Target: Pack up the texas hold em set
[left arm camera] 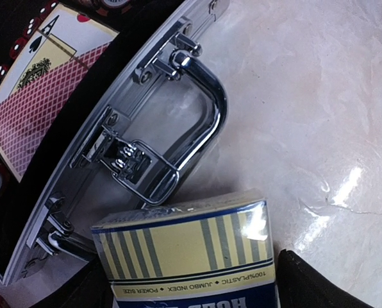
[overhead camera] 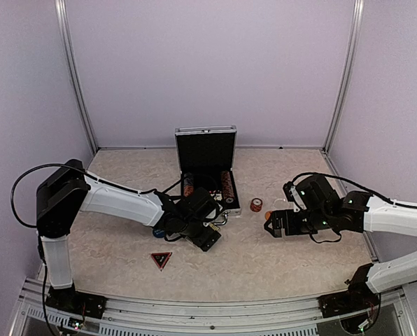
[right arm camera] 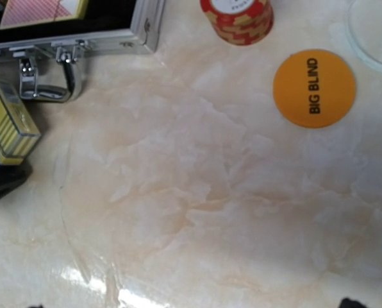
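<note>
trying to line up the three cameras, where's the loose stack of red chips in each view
top external: chip stack just right of the silver case, near picture centre
left wrist: not in it
right wrist: chip stack at the top edge, right of centre, up-left of the orange disc
shared landmark: silver case, in all three views

Case (left arm camera: pixel 114 109) alu, handle (left arm camera: pixel 213 122) shiny chrome; blue deck (left arm camera: pixel 191 250) glossy wrap; table (left arm camera: pixel 319 96) glossy, marble-look.
</note>
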You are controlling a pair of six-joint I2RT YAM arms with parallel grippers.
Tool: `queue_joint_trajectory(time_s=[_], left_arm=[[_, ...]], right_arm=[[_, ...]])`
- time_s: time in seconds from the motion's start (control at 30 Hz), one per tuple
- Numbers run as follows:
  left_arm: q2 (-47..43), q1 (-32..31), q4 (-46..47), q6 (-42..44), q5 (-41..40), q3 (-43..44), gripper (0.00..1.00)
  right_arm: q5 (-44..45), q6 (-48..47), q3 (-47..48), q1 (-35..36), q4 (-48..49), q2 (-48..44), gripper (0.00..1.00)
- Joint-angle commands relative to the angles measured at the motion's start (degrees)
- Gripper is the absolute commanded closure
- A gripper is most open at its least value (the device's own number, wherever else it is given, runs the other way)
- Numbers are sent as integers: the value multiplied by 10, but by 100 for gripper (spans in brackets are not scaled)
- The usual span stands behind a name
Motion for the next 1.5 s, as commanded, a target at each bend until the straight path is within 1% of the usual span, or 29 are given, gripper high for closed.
queue_joint_trajectory(time_s=[0.0, 0.17, 0.37, 0.5, 0.67, 0.87, 1.07, 1.27, 1.47], left_arm=[[6, 19, 15, -10, 33, -17, 18], [-11, 24, 27, -16, 49, -27, 27], [-33, 24, 31, -20, 54, -25, 29], [-61, 24, 45, -20, 74, -31, 29], [-124, 19, 98, -13, 132, -62, 29], [-193, 11, 183, -28, 202, -90, 29], [-250, 1, 289, -56, 262, -122, 28], [-265, -15, 346, -80, 306, -124, 28], [-283, -24, 424, -114, 339, -152, 28]], right_arm=[[0, 0, -7, -5, 5, -5, 0], [-2, -1, -6, -5, 8, 0, 0], [-3, -4, -3, -5, 11, 5, 0], [-14, -19, -3, -4, 24, -3, 0], [-82, -54, -29, -4, 110, -54, 0], [-177, -90, -56, -3, 233, -101, 0], [-263, -106, -77, 16, 355, -96, 0], [-254, -160, -76, 76, 427, -75, 0], [-253, -179, -91, 97, 503, -49, 0]])
